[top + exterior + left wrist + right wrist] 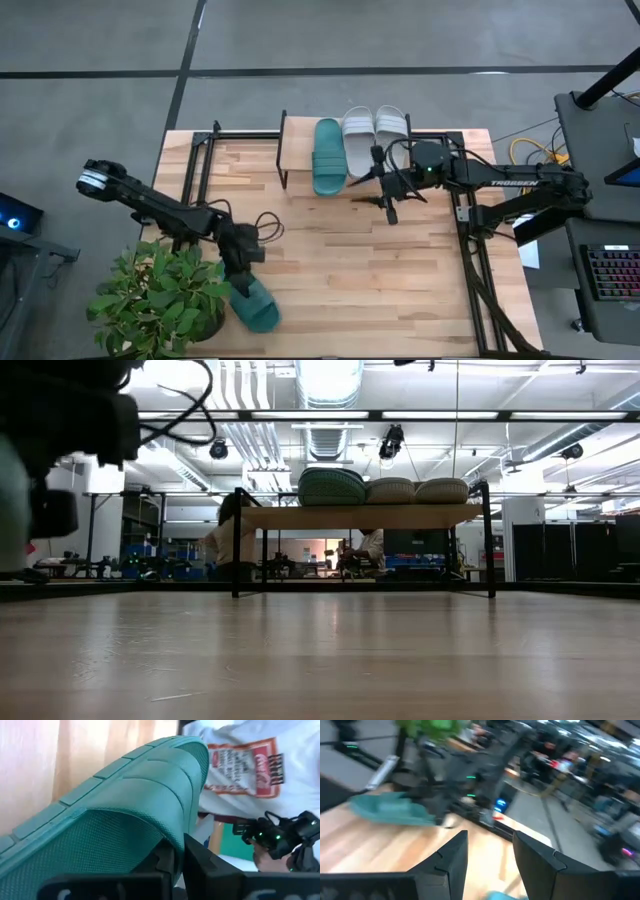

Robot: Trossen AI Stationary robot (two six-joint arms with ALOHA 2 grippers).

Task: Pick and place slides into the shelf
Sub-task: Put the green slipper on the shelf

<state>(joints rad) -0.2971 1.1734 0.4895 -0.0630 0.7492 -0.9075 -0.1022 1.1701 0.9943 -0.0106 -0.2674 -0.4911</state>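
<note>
Three slides lie on top of the shelf (300, 140) at the table's far edge: one teal slide (328, 155) and two light grey slides (358, 133) (390, 124). In the low view they sit side by side on the shelf board (365, 515). The second teal slide (258, 308) is at the table's near left, beside a plant, with my left gripper (242, 272) shut on it. My right gripper (390, 208) hangs open over the table in front of the shelf, touching nothing; its fingers stand apart in the right wrist view (490, 840). My left gripper pinches the teal slide (125, 820) between its two fingers (200, 865) at the edge of the broad textured part (150, 832). The slide itself hides which part this is. The slide is tilted in the hold, and in the low view it seems raised off the table (10, 500).
A potted plant (160, 300) stands at the table's near left corner, close to the held slide. Bare wooden tabletop (340, 270) lies between the two arms. People sit in the room beyond the shelf (225, 540), and one in a white shirt (245, 765) holds a dark device.
</note>
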